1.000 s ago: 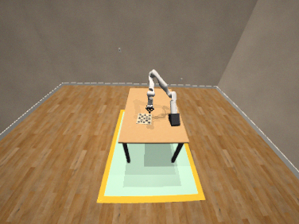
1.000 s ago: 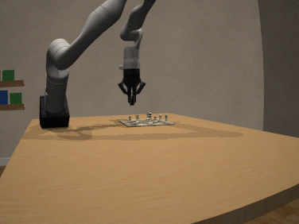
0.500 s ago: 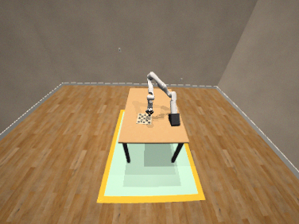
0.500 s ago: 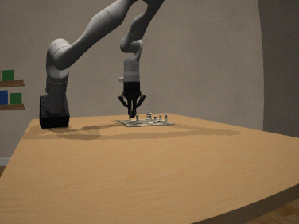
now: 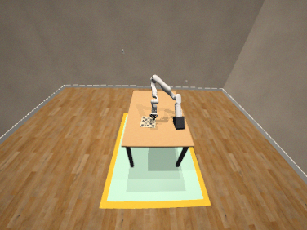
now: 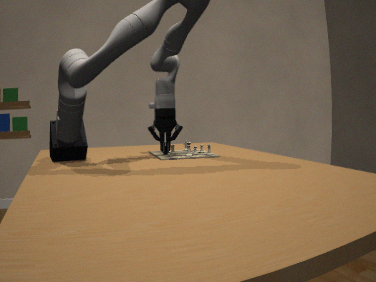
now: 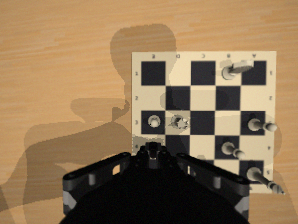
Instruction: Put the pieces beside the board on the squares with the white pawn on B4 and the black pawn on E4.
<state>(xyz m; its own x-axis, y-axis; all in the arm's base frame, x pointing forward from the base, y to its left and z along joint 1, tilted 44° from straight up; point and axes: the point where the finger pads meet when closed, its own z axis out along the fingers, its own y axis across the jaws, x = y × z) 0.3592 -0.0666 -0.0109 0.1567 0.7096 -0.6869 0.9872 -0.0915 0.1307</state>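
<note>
The board [image 5: 143, 125] [image 6: 159, 156] [image 7: 135, 90] lies flat on the table. In the wrist view, the white pawn [image 7: 228, 148] stands upright on B4. My gripper [image 5: 153, 118] [image 6: 165, 151] [image 7: 153, 148] is low over E4 with its fingers nearly together. A small greyish bit shows between the tips; I take it for the black pawn, mostly hidden by the fingers. Whether its base touches E4 cannot be seen. No piece shows beside the board.
In the wrist view, one piece [image 7: 154, 121] stands on E3, close to my fingertips, and another [image 7: 180, 122] on D3. Others stand on B1 [image 7: 228, 73], A3 [image 7: 254, 124] and A5 [image 7: 254, 173]. My gripper hides much of row 5.
</note>
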